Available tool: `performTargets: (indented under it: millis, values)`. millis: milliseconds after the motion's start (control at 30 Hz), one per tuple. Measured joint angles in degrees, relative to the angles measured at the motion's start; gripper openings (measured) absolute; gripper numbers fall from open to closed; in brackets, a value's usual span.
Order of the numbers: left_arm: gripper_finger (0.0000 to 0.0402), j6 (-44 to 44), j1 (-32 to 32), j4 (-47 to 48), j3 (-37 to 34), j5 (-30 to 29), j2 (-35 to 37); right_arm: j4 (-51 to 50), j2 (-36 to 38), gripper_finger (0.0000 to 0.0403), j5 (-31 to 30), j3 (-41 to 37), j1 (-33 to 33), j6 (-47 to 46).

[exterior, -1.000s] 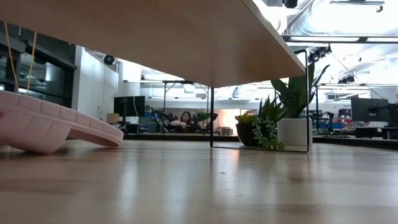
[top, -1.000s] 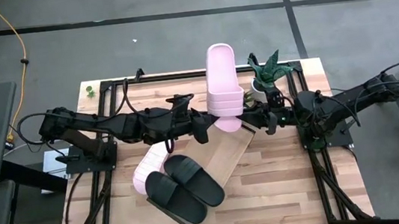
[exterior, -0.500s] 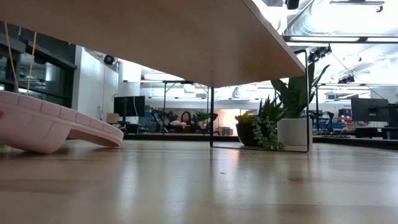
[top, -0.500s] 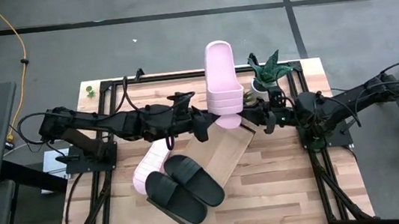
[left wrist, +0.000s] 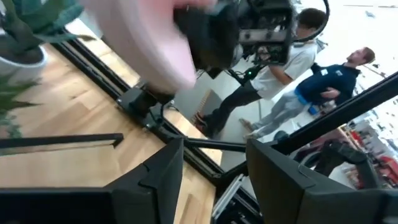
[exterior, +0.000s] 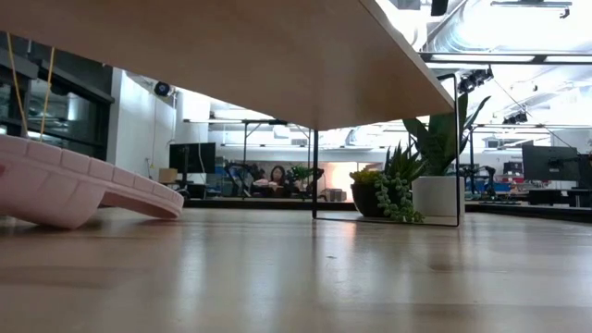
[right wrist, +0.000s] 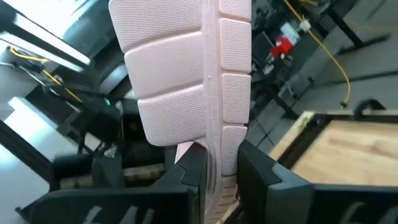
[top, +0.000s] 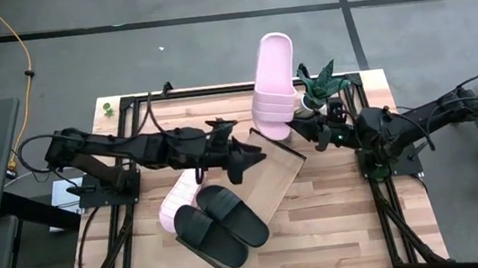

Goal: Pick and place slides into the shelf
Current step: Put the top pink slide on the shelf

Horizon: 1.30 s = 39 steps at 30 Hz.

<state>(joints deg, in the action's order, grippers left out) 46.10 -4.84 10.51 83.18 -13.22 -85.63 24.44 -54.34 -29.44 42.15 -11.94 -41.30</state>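
Above the far end of the shelf (top: 267, 178), the right gripper (top: 300, 130) is clenched on the toe end of a pink slide (top: 271, 85); the left gripper (top: 246, 158) hangs released just beside it. I'd tip the slide flat and lower it onto bare board, clear of the black pair (top: 219, 222). Compared with a second ago, the slide tilts more toward the plant (top: 319, 84), and the left jaws have let go and backed off.
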Motion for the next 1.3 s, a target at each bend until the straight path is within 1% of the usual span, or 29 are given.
performTargets:
  millis: [167,300,433,600,800,1033,1300]
  values:
    - [0.0138,-2.9,-0.1,6.8,0.0,-0.4,4.7,-11.2,2.1,0.0039,1.6,0.0,0.0,-6.7]
    - [0.011,-3.9,-0.1,13.4,0.0,-2.8,10.0,-19.3,2.3,0.0039,8.3,0.0,0.3,-14.2]
    - [0.0083,-5.5,0.0,19.3,0.0,-5.2,13.8,-22.2,0.9,0.0039,16.0,0.0,0.3,-19.6]
    - [0.0059,-7.6,-0.1,24.9,0.0,-5.9,16.1,-22.1,-1.3,0.0039,21.2,0.0,0.4,-23.8]
    - [0.0042,-8.9,0.0,30.5,0.0,-5.9,16.5,-23.2,-5.4,0.0039,27.5,0.0,1.2,-30.7]
    - [0.0035,-8.9,0.0,35.3,0.0,-5.4,16.6,-23.0,-9.0,0.0039,30.7,0.1,1.1,-36.2]
    - [0.0036,-12.8,0.0,36.6,0.0,-5.3,16.6,-23.0,-9.5,0.0039,35.9,0.2,1.0,-39.7]
